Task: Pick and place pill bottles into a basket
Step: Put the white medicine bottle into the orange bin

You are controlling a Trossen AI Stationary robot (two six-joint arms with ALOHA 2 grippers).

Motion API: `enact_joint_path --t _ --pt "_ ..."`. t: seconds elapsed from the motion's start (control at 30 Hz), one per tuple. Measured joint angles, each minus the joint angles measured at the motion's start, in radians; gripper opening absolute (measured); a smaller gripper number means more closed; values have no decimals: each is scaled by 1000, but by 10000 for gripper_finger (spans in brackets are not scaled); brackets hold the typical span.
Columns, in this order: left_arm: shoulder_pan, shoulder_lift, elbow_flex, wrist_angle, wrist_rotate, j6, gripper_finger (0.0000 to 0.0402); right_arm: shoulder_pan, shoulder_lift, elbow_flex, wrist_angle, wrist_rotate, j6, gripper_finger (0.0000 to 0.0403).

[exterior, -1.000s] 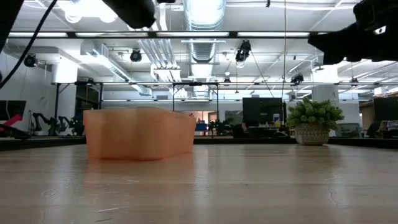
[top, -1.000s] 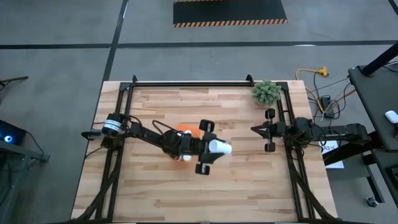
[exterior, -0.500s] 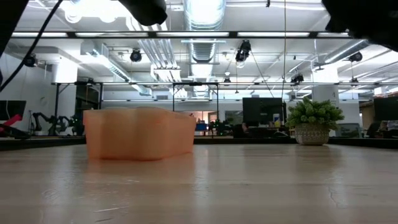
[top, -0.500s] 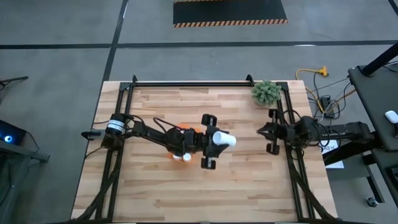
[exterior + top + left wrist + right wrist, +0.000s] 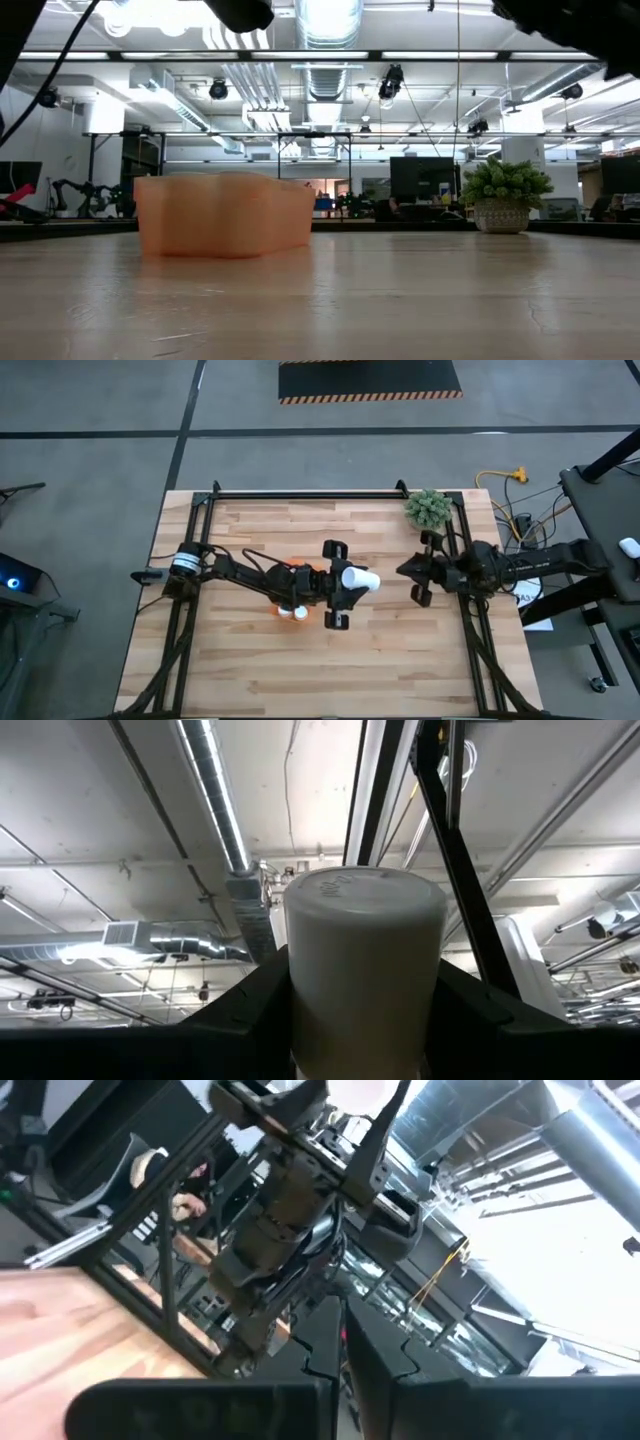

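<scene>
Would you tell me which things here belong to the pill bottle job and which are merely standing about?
Job: pill bottle in the left gripper; bottles in the basket.
Standing about: green plant; yellow cable; right gripper, shut, moving.

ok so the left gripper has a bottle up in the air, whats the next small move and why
Probably carry it away from the basket, still holding it. The left gripper holds a pill bottle raised above the table, just to the right of the basket, which already shows white caps. The right gripper is moving, shut, near the table's right side.
</scene>
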Motion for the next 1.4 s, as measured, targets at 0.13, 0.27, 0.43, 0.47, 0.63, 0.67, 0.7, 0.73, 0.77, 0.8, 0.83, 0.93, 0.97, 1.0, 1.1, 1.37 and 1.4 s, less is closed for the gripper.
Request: enact_joint_path --t 0.13,0.27,0.43,0.47,0.63,0.67,0.7,0.73,0.77,0.8,0.83,0.93,0.97,1.0,1.1,1.37,1.4 --pt "2 0 12 0 0 -2 149 0 104 103 -1 2 2 9" --pt "5 0 17 0 -37 -13 149 12 148 183 -36 19 -38 9" --pt "21 -18 24 -1 -71 -8 149 85 155 258 -136 191 -245 9" --pt "26 -28 25 0 -71 -4 149 100 154 271 -143 225 -289 9" --pt "65 -85 11 0 -54 -9 149 136 156 344 -152 287 -398 9" --pt "73 -94 8 1 -53 -13 149 136 160 367 -152 288 -395 9" --pt "83 -104 4 0 -51 -18 149 135 164 388 -152 290 -391 9" --pt "93 -115 1 0 -50 -32 149 133 171 408 -167 292 -391 9" --pt "103 -122 0 2 -48 -52 149 130 184 432 -185 293 -404 9" --pt "114 -127 0 2 -48 -70 149 128 198 459 -199 296 -432 9" --pt "126 -131 0 2 -47 -85 149 127 213 479 -213 307 -469 11" --pt "157 -132 -2 -3 -47 -147 149 126 272 555 -233 344 -557 24" --pt "166 -133 -3 -3 -46 -162 149 126 288 576 -237 361 -572 31" --pt "173 -136 -4 -2 -46 -165 149 126 305 602 -235 376 -581 39" --pt "184 -167 -17 1 -41 -166 149 126 330 654 -238 401 -592 66" --pt "187 -333 -175 2 -36 -166 148 126 339 739 -257 414 -593 144" --pt "187 -353 -196 0 -37 -166 148 126 346 746 -264 414 -595 154"
